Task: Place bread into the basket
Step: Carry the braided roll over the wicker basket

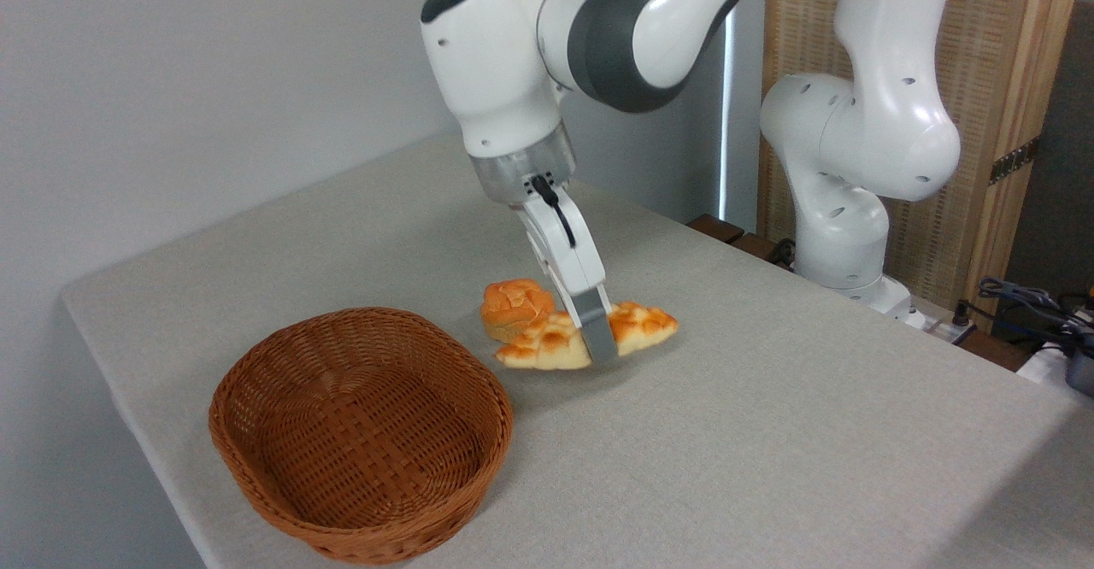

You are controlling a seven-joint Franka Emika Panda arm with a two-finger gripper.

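Now tool (pixel 598 349) at bread (pixel 547 343); beige table (pixel 769 432), grey wall behind.

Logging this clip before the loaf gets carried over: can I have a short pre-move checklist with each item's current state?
1. Tool placed at the middle of the bread: ok.
2. Fingers firmly shut on the loaf: cannot tell, only the near finger shows.
3. Bread clear of the table: cannot tell.
4. Basket upright and empty: ok.
5. Small bun apart from the loaf: not ok, they look touching or overlapped.
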